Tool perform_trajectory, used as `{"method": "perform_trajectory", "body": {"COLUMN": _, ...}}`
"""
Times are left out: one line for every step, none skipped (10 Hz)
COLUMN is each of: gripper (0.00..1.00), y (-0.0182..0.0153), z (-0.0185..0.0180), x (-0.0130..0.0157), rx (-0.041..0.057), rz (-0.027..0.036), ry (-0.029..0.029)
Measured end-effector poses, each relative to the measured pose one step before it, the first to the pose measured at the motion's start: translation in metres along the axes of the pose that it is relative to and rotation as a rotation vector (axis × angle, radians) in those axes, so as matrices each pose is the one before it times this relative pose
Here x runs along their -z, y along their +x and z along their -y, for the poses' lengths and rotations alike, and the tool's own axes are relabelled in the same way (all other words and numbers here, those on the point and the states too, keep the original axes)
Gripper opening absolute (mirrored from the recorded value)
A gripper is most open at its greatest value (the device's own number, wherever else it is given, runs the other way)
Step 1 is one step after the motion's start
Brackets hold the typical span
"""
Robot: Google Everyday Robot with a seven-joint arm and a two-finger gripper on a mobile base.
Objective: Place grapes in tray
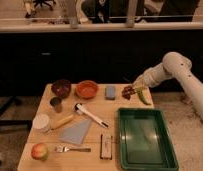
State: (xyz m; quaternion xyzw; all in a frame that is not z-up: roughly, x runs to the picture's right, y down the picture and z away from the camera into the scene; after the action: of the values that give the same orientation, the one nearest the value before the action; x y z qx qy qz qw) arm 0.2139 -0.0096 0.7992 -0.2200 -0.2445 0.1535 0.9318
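The grapes (127, 91), a small dark reddish-purple bunch, lie on the wooden table (110, 112) near its far right edge. My gripper (135, 85) is at the end of the white arm that reaches in from the right, well above the grapes. The large glossy green tray (145, 137) sits at the table's front right, below the grapes, with nothing in it.
A slim green vegetable (143, 96) lies right of the grapes. Also on the table: a blue-grey sponge (110, 92), orange bowl (87, 89), dark bowl (61, 88), metal cup (56, 104), white cup (41, 123), brush (90, 115), grey sheet (76, 132), fork (72, 149), apple (39, 151).
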Motion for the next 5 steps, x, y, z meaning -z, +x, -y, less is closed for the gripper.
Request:
{"method": "perform_trajectory", "body": {"gripper": 0.0, "y": 0.00197, "z": -0.00402, "x": 0.0032, "rx": -0.00204, "rz": 0.00116, "ry": 0.0014}}
{"method": "perform_trajectory", "body": {"gripper": 0.0, "y": 0.00235, "z": -0.00417, "x": 0.00335, "rx": -0.00212, "rz": 0.00053, "ry": 0.00158}}
{"method": "perform_trajectory", "body": {"gripper": 0.0, "y": 0.0029, "z": -0.00468, "x": 0.00386, "rx": -0.00242, "rz": -0.00045, "ry": 0.00206}}
{"method": "perform_trajectory", "body": {"gripper": 0.0, "y": 0.00207, "z": -0.00372, "x": 0.00284, "rx": -0.0015, "rz": -0.0005, "ry": 0.00127}}
{"method": "perform_trajectory", "body": {"gripper": 0.0, "y": 0.00151, "z": -0.00496, "x": 0.00453, "rx": 0.00031, "rz": -0.00106, "ry": 0.00203}}
